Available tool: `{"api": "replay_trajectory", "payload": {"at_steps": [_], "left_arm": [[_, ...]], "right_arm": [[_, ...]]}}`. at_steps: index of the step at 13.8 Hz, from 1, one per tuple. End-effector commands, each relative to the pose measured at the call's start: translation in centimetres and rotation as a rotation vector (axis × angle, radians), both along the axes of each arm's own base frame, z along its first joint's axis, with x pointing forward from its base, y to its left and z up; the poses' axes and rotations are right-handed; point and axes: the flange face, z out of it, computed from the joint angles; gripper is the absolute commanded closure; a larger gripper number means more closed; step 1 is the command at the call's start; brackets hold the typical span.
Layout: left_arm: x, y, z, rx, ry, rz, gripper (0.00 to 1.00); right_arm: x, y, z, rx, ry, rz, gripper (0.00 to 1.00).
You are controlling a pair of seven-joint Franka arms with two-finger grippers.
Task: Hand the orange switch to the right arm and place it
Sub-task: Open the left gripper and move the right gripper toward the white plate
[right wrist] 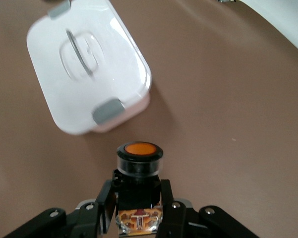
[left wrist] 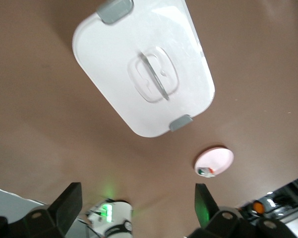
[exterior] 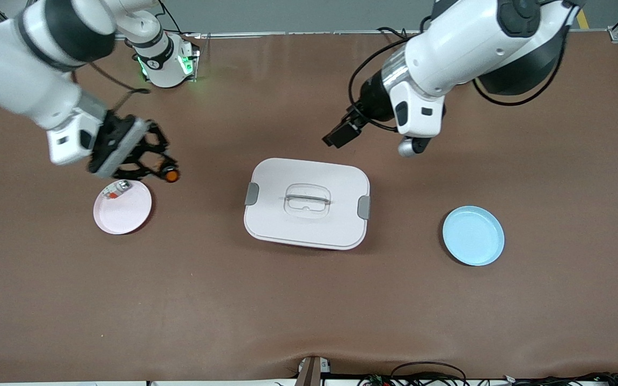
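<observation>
orange switch held in closed right gripper by its black body | judged light, rigid, slippery | left gripper spread wide, empty

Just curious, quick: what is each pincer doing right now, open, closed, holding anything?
Left pincer: open, empty, above the table.
Right pincer: closed on the orange switch, beside the pink plate.

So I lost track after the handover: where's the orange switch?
The right gripper holds the orange switch in the air, just beside the pink plate.
</observation>
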Motion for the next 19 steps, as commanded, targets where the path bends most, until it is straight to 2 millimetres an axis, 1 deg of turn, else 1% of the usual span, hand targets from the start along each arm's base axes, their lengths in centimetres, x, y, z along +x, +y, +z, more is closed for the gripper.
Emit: {"api": "replay_trajectory", "payload": {"at_steps": [1, 2, 4, 5, 6, 8, 9, 11, 12, 15, 17, 19], "left_arm": [[0.0, 4.7, 0.9, 0.038, -0.019, -0.141, 0.00], [0.2, 6.4, 1.1, 0.056, -0.034, -0.195, 0.00], [0.2, 9.7, 1.8, 0.081, -0.064, -0.302, 0.00], [0.8, 11.8, 1.6, 0.093, -0.079, -0.360, 0.00], [1.0, 13.1, 1.4, 0.122, -0.094, -0.421, 0.00], [0.4, 14.4, 2.2, 0.226, -0.151, -0.536, 0.00], [0.5, 15.3, 2.2, 0.271, -0.173, -0.612, 0.00], [1.7, 20.0, 2.3, 0.278, -0.189, -0.656, 0.00], [2.2, 21.7, 2.2, 0.271, -0.196, -0.676, 0.00], [3.5, 27.8, 2.0, 0.259, -0.214, -0.696, 0.00], [4.3, 32.3, 1.5, 0.268, -0.214, -0.687, 0.00], [4.7, 35.2, 1.1, 0.290, -0.204, -0.668, 0.00]], "right_arm": [[0.6, -5.9, -1.8, -0.062, -0.051, 0.162, 1.00], [0.7, -7.8, -2.5, -0.104, -0.060, 0.210, 1.00], [0.7, -9.2, -2.8, -0.207, -0.058, 0.281, 1.00], [0.6, -9.5, -3.0, -0.259, -0.050, 0.307, 1.00], [0.6, -9.8, -3.3, -0.297, -0.041, 0.327, 1.00], [0.9, -10.1, -4.2, -0.347, -0.022, 0.355, 1.00], [1.1, -10.3, -4.8, -0.370, -0.012, 0.368, 1.00], [1.6, -10.4, -6.5, -0.380, 0.007, 0.381, 1.00], [1.7, -10.4, -7.7, -0.384, -0.001, 0.400, 1.00], [1.9, -10.4, -11.5, -0.393, -0.030, 0.445, 1.00], [2.5, -10.6, -13.6, -0.397, -0.032, 0.467, 1.00], [2.6, -11.3, -15.8, -0.402, -0.023, 0.491, 1.00]]}}
